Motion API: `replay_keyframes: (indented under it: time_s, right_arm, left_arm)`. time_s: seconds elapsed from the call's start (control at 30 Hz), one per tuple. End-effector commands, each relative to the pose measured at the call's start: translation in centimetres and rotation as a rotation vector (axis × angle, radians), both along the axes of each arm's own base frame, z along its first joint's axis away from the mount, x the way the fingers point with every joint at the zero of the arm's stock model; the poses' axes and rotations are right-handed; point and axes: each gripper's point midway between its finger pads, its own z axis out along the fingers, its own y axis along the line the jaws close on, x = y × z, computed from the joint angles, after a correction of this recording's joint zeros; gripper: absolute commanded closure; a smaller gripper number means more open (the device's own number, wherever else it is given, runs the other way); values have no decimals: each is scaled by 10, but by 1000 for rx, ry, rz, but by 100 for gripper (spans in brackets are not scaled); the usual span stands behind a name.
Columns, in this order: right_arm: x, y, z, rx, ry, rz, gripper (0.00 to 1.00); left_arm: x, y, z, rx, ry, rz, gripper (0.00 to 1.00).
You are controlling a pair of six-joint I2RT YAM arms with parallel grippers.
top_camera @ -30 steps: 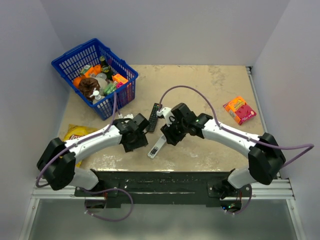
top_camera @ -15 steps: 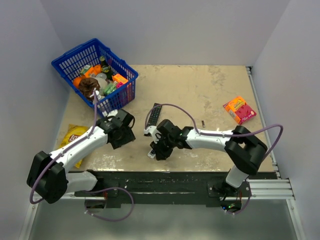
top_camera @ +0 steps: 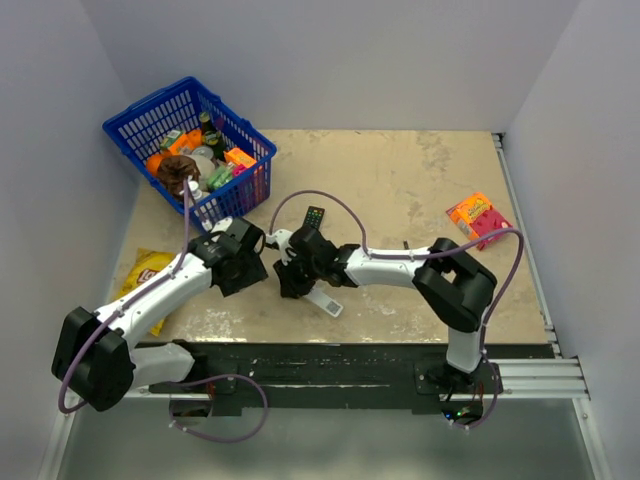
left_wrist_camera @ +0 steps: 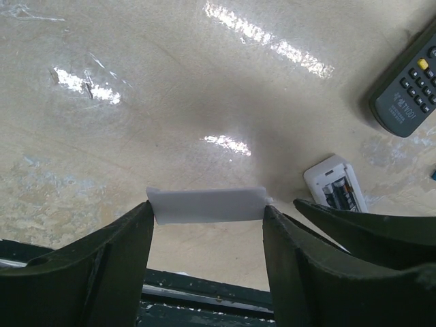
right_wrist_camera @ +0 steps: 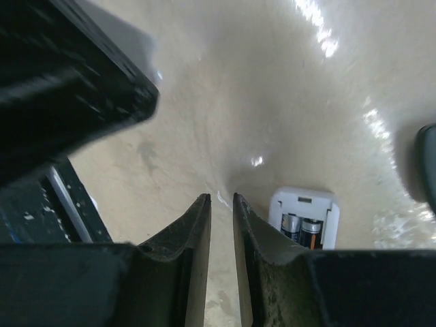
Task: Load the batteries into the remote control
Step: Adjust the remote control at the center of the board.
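The white remote control lies face down near the table's front edge. Its battery bay is open, with two batteries seated in it; it also shows in the left wrist view. My left gripper is shut on a thin white rectangular cover, held by its ends above the table left of the remote. My right gripper hovers just left of the remote. Its fingers stand a narrow slit apart with nothing between them. The two grippers are close together.
A black remote lies just behind the grippers and shows in the left wrist view. A blue basket full of items stands at the back left. A yellow bag lies left, an orange-pink packet right.
My right arm has stretched further left, bringing its gripper beside the left gripper. The white remote has turned and now lies to the right of it. The left gripper has moved a little left.
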Motion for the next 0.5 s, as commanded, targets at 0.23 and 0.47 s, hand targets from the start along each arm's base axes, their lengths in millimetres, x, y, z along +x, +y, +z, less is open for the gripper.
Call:
replay_keyframes:
  time_s: [0.23, 0.47]
  right_arm:
    - [18, -47, 93, 57, -202, -105, 61]
    - [2, -98, 49, -180, -213, -33, 37]
  left_arm:
    - [32, -17, 17, -4, -63, -110, 58]
    - [44, -28, 15, -9, -74, -185, 58]
